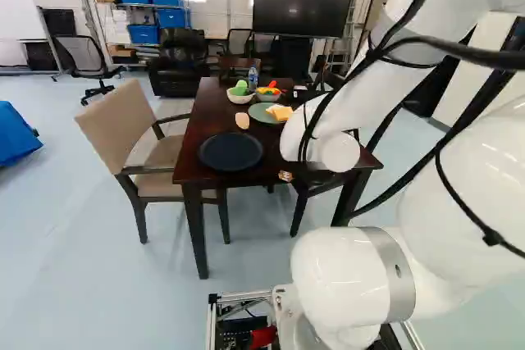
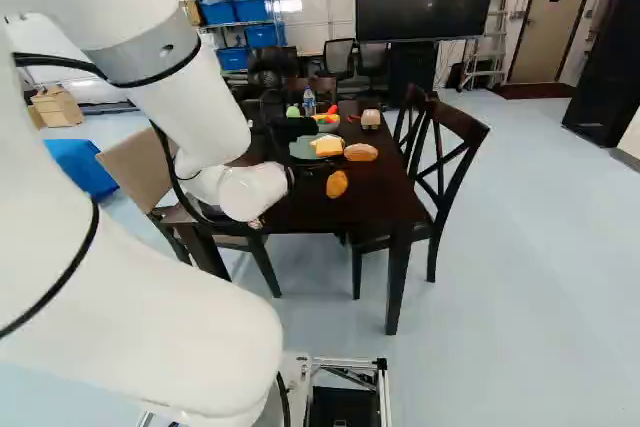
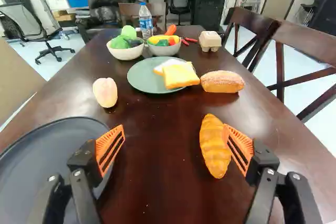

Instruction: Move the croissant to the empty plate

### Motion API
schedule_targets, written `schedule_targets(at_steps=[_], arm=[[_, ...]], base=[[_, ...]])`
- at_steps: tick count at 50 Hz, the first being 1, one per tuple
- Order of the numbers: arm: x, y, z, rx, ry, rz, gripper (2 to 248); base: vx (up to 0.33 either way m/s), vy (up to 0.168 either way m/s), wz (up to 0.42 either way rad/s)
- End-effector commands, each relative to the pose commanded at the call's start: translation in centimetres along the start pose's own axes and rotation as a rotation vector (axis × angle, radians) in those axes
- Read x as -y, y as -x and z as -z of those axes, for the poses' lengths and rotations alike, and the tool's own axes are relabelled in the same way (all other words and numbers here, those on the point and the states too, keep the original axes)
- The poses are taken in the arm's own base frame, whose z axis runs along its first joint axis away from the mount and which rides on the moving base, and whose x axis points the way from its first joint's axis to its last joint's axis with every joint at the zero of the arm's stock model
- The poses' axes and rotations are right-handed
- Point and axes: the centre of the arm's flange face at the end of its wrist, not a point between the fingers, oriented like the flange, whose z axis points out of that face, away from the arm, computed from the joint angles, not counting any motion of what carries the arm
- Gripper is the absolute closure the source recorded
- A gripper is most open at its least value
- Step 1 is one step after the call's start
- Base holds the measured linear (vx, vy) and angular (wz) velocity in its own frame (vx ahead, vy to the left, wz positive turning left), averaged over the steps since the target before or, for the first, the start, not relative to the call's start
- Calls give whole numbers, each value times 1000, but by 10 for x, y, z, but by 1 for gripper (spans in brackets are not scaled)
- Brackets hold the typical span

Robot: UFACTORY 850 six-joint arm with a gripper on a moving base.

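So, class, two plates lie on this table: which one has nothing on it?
The dark plate, at the table end nearer the robot's base. The green plate, farther along the table, carries a yellow slice and a white one.

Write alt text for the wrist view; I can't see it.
Open gripper over a dark table, a croissant by one finger and an empty dark plate by the other; beyond, a green plate of slices, a roll and two bowls.

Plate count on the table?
2. Dark plate at the near end of the table; green plate farther along, holding a yellow slice. No third shows, though I can't rule one out beyond the wrist view's edges.
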Motion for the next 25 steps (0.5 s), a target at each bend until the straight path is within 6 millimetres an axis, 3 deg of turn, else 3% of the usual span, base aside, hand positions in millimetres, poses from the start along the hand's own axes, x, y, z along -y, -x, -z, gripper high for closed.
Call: schedule_targets(at_steps=[25], arm=[[-16,-27,-25,90,41,-19,3]], base=[[0,0,0]])
